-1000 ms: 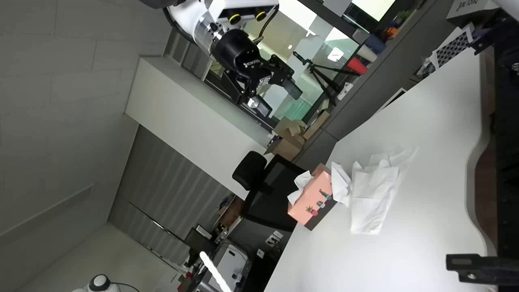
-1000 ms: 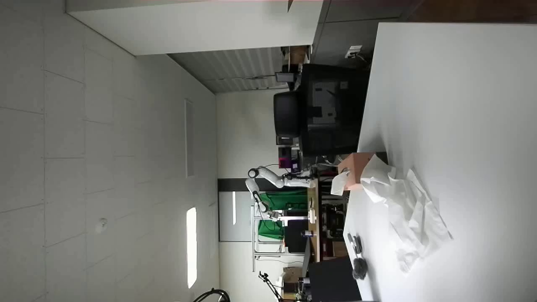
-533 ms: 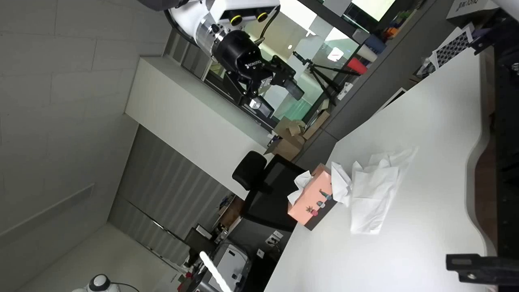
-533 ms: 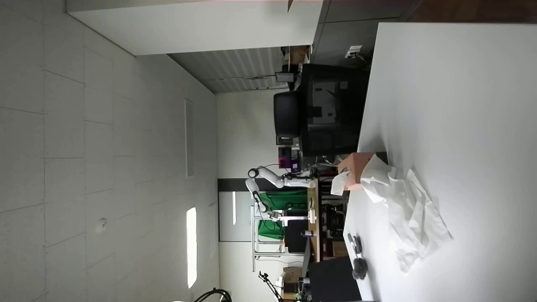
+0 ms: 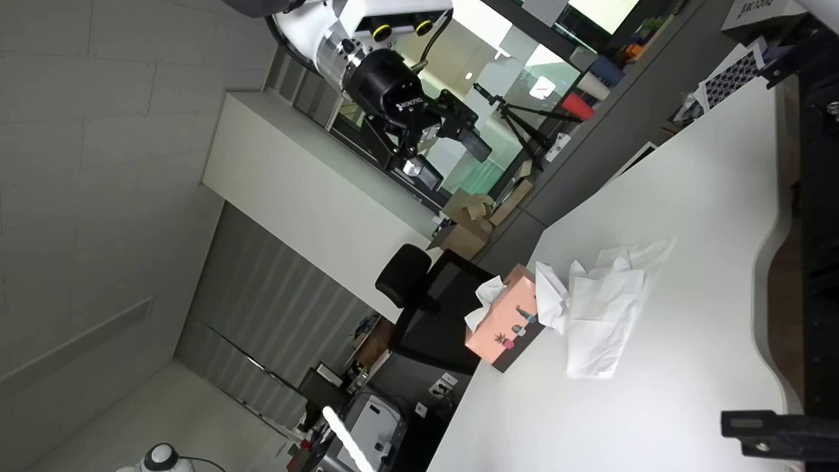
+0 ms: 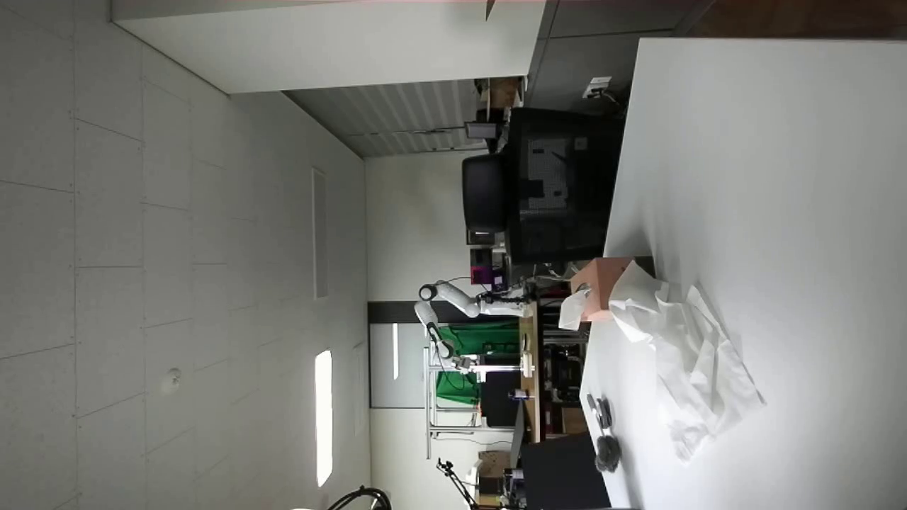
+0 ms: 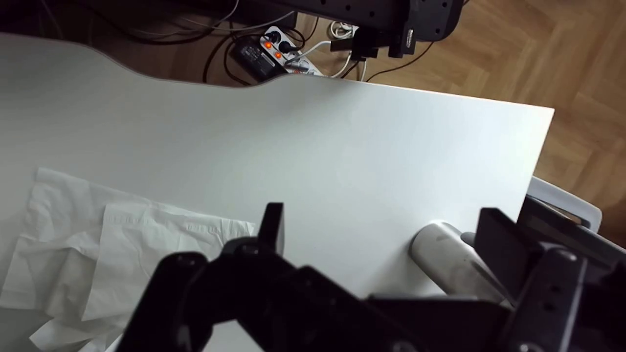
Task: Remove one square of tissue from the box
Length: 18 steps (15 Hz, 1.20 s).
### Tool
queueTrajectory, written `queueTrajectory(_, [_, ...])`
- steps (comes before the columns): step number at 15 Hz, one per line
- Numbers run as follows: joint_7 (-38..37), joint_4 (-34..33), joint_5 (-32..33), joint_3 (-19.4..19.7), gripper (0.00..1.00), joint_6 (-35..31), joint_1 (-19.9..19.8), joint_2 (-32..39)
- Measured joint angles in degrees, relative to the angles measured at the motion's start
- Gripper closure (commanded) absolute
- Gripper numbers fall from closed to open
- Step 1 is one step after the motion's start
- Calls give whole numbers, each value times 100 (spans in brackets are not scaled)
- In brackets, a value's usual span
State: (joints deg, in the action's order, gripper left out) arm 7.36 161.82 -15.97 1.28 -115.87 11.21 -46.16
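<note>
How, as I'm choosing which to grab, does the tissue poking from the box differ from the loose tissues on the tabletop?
The poking tissue juts from the salmon-pink tissue box; the loose tissues are strewn on the white tabletop beside it. The poking tissue shows only a small tuft; the loose tissues overlap and cover far more area. Both are plain white.

Both exterior views, rolled sideways with ceiling toward nine o'clock, face across the table at three o'clock from moderate range, sharing box and tissues, while the wrist view looks down on the same table, tissues at eight o'clock, gripper close at six o'clock.
</note>
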Motion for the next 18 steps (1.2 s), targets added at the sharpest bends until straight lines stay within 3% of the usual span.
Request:
queueTrajectory(8, [715, -363, 179, 238, 0, -1191, -405, 797])
queueTrajectory(14, [1815, -1267, 852, 609, 0, -1752, -511, 2279])
queueTrajectory(18, [2256, -2122, 1381, 633, 0, -1860, -661, 3372])
